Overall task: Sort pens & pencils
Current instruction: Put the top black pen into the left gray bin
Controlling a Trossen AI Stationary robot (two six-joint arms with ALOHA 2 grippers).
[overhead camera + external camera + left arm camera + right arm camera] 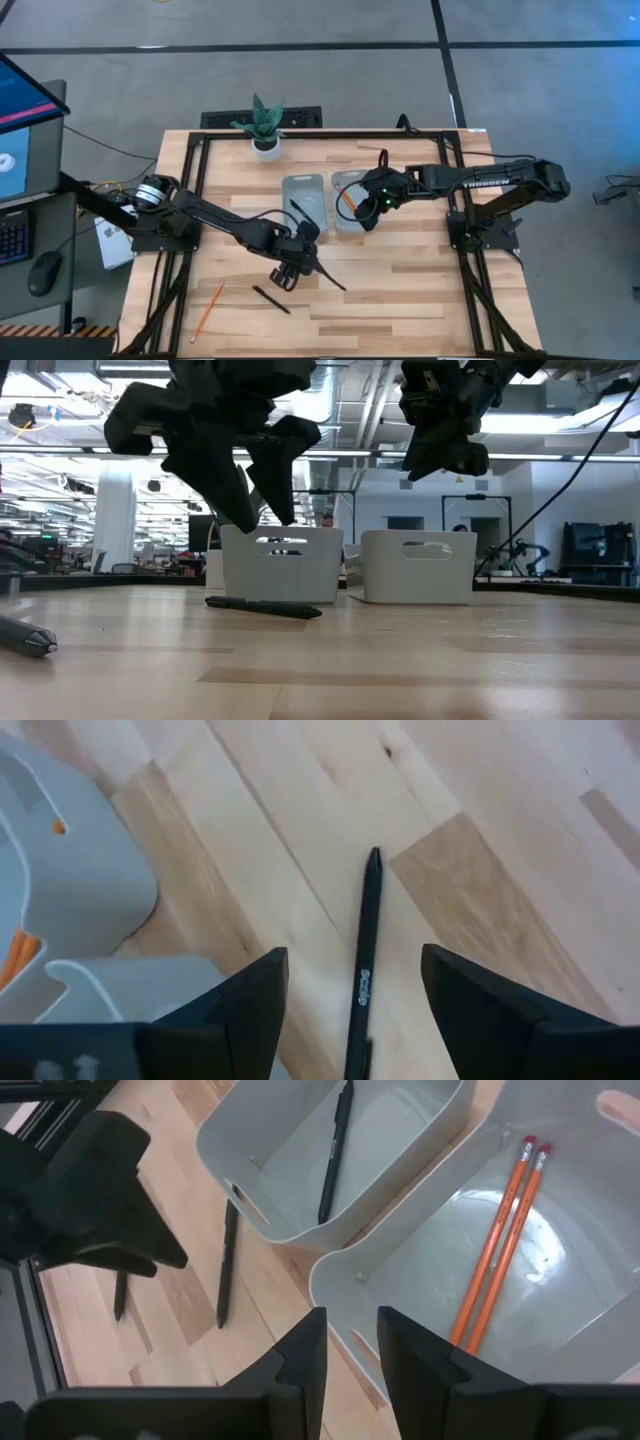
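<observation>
1. Left bin point(400, 1140): one pen point(335, 1150) inside; sorted.
2. Right bin point(560, 1280): two pencils point(495, 1245) inside; sorted.
3. Left claw point(355, 995): part open, empty, straddling a pen point(365, 970) on the bench point(420, 290) just beside the left bin.
4. Outstanding, well apart from the bins: pen point(270, 299), pencil point(207, 310).
5. Right claw point(350, 1335): nearly closed, empty, over the right bin.
</observation>
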